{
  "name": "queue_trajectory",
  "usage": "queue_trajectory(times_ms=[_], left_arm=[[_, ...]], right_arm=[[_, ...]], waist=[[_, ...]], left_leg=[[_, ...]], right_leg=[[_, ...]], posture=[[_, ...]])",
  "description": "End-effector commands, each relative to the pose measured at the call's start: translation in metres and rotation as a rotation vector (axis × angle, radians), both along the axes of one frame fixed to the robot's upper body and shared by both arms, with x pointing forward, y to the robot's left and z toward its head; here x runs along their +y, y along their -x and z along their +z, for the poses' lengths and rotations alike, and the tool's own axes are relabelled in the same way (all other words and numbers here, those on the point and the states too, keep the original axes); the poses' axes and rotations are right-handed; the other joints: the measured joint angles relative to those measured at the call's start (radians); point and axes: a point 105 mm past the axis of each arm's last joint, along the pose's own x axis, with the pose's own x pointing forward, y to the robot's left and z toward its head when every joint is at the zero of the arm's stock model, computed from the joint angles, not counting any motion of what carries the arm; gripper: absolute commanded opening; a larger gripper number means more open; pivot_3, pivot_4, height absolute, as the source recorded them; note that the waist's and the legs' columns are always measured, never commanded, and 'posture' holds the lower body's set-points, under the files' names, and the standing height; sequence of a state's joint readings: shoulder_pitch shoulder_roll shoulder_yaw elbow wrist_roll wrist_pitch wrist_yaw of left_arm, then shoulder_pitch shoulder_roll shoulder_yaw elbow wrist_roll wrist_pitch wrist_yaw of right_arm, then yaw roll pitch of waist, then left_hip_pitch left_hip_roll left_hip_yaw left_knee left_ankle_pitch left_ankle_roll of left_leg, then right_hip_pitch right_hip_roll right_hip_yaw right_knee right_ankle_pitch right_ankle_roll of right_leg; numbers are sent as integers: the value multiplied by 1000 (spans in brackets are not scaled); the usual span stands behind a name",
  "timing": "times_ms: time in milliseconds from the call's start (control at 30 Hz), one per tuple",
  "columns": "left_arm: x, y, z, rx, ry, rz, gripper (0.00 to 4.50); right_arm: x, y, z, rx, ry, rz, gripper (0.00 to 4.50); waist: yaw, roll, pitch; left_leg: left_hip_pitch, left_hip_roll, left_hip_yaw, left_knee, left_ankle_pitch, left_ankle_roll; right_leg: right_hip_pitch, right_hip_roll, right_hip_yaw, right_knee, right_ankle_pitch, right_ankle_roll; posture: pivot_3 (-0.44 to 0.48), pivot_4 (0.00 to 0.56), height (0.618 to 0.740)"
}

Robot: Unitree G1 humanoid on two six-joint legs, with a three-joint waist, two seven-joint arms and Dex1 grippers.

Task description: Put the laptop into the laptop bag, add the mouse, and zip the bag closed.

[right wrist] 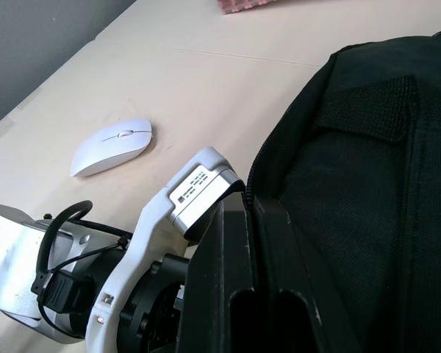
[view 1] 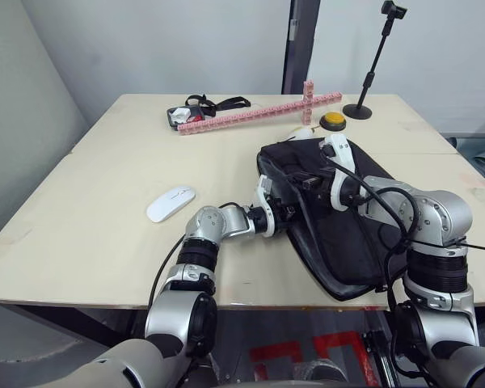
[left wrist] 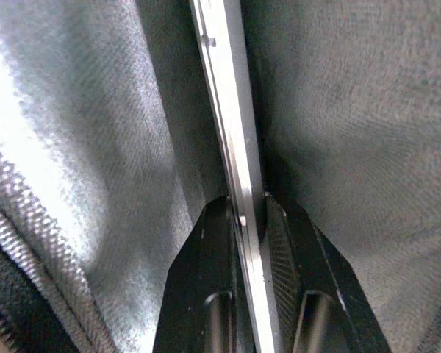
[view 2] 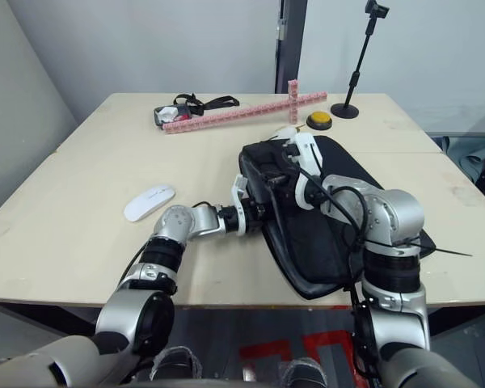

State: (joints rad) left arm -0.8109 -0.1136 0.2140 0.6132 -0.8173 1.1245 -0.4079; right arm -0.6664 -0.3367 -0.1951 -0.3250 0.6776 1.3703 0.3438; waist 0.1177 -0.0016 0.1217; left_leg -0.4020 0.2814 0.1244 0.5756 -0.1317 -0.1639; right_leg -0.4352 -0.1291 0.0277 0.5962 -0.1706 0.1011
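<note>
We have the left gripper (left wrist: 246, 213) inside the bag (view 1: 339, 234), clamped on the laptop (left wrist: 228, 110) edge to seat it. The right gripper (right wrist: 251, 209) pinches the bag's rim, holding the mouth open. The mouse (view 1: 170, 204) waits on the table left of the bag.

Even, soft overhead light across table (view 1: 105, 218); shadows short and faint. Mouse (view 1: 170, 204) glossy, bright, thin shadow beneath. Bag (view 1: 352, 242) reads near-black, weave detail lost in head views. Inside bag, left wrist view: fabric blown out white on one side, laptop (left wrist: 231, 132) edge glinting, fingers (left wrist: 198, 294) soft, out of focus.
</note>
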Motion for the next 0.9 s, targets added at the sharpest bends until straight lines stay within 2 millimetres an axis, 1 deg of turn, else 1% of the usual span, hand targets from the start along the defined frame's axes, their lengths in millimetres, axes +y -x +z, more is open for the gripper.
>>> queue_trajectory(times_ms=[33,67,100,133,233,267,400,467,533,567,633,700,800,900], left_arm=[[-9,6,28,-105,41,-71,1881],[-4,6,26,-114,24,-66,2428],[4,6,24,-130,-2,-60,2813],[11,6,23,-143,-20,-57,3137],[42,8,27,-192,-67,-37,4223],[52,8,28,-207,-88,-27,4458],[94,10,33,-264,-179,16,4458],[117,10,39,-326,-241,59,4458],[155,19,50,-443,-334,96,4458],[165,24,53,-474,-361,103,4458],[195,25,52,-493,-438,188,4458],[221,29,55,-520,-491,254,4458],[254,35,70,-588,-550,361,4458],[289,43,79,-676,-702,442,4458]], right_arm=[[9,4,21,-103,-22,48,0],[8,3,20,-104,-21,45,0],[8,3,20,-106,-19,43,0],[7,2,19,-108,-16,44,0],[8,1,15,-114,1,53,0],[8,0,14,-117,7,59,0],[12,-5,8,-137,43,96,0],[18,-6,5,-158,79,144,0],[29,1,-1,-167,127,247,0],[32,3,-4,-168,139,278,0],[36,9,-13,-179,198,340,0],[38,13,-22,-180,237,383,0],[38,17,-30,-180,264,418,0],[37,18,-34,-188,292,438,0]], waist=[[-1,0,0],[-2,0,0],[-3,0,0],[-6,0,0],[-15,1,0],[-16,1,0],[-15,1,0],[-15,1,0],[-23,2,0],[-27,2,0],[-28,2,0],[-25,2,0],[-24,2,0],[-24,2,0]], left_leg=[[0,0,0,0,0,0],[0,0,0,0,0,0],[0,0,0,0,0,0],[0,0,0,0,0,-1],[1,0,0,0,0,-1],[1,0,0,0,0,-1],[2,0,0,0,-1,-3],[2,0,0,0,-2,-4],[2,0,0,0,-3,-7],[1,1,0,-1,-3,-7],[2,1,0,-3,-3,-7],[2,1,0,-4,-3,-7],[2,1,0,-4,-3,-7],[2,1,-1,-3,-3,-8]], right_leg=[[0,0,0,0,0,0],[0,0,0,0,0,0],[0,0,0,0,0,0],[0,0,0,0,0,0],[0,0,0,1,0,0],[0,0,0,1,0,0],[1,0,0,1,0,-1],[1,0,0,1,0,-1],[0,1,0,1,-1,-1],[0,1,-1,1,-1,-1],[-1,1,-2,1,-1,-2],[-1,1,-2,1,-2,-3],[0,1,-2,0,-3,-3],[0,1,-3,1,-3,-4]], posture=[[0,150,740],[0,150,740],[0,150,740],[0,150,740],[0,150,740],[0,150,740],[0,150,740],[0,150,740],[0,150,740],[0,150,740],[0,150,740],[0,150,740],[0,150,740],[0,150,740]])
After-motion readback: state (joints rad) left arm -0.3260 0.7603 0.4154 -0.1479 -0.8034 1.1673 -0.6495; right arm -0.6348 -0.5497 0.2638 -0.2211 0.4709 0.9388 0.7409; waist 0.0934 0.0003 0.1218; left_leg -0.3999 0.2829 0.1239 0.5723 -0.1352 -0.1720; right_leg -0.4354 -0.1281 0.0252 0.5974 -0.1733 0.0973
